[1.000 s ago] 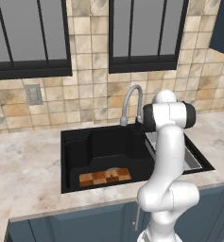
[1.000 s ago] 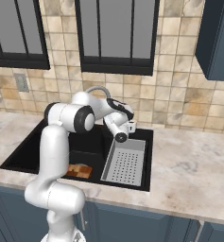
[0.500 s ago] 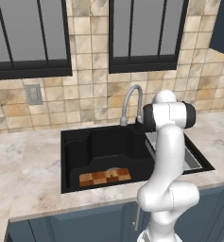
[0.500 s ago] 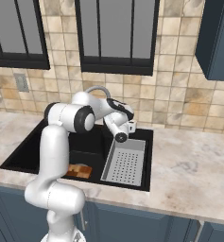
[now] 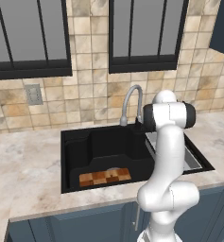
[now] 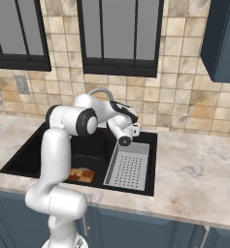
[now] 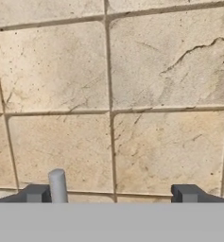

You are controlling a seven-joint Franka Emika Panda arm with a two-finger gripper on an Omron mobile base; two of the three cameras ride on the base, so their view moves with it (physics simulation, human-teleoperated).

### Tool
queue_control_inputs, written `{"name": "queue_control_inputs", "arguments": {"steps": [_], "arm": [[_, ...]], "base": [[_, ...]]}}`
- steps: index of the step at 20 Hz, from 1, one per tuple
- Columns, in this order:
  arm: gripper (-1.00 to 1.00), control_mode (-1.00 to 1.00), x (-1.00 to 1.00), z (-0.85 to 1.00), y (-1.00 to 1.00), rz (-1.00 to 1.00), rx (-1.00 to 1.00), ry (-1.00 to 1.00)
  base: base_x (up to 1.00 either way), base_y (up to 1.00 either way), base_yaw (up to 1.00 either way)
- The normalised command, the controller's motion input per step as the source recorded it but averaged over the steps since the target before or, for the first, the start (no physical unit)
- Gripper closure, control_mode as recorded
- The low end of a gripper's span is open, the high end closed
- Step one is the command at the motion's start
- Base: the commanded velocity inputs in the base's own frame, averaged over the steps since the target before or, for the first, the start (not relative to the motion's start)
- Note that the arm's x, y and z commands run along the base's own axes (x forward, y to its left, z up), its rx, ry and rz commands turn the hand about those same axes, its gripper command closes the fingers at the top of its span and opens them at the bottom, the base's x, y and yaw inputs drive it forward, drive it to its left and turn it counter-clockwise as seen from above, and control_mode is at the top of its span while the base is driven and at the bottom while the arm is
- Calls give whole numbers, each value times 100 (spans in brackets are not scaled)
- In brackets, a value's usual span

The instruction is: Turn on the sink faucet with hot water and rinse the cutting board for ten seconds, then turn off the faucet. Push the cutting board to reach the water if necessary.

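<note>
Nothing has shifted since the earlier frames: my arm stays at the back of the sink (image 5: 75, 156), beside the sink faucet (image 5: 131, 101). My gripper (image 7: 111, 194) stands wide apart and empty, facing the tiled wall, with the faucet's small lever (image 7: 57, 185) just inside one fingertip. I judge that lever rigid, smooth and light to swing; push near its tip. No water runs. The cutting board (image 5: 105, 177) lies flat on the basin floor, front edge.

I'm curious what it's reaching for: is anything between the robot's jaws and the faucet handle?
Nothing visible is. In the hand view the open gripper faces the wall tiles, and a slim grey rod, apparently the sink faucet lever, rises just inside one fingertip.
</note>
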Motion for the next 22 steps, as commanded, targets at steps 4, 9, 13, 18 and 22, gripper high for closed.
{"name": "queue_control_inputs", "arguments": {"steps": [4,9,13,18,22], "arm": [[-100,-100,0,0,-6,0,0,0],[-100,-100,0,0,-6,0,0,0],[-100,-100,0,0,-4,0,0,0],[-100,-100,0,0,-3,0,0,0],[-100,-100,0,0,-4,0,0,0]], "base": [[0,0,0],[0,0,0],[0,0,0],[0,0,0],[0,0,0]]}}
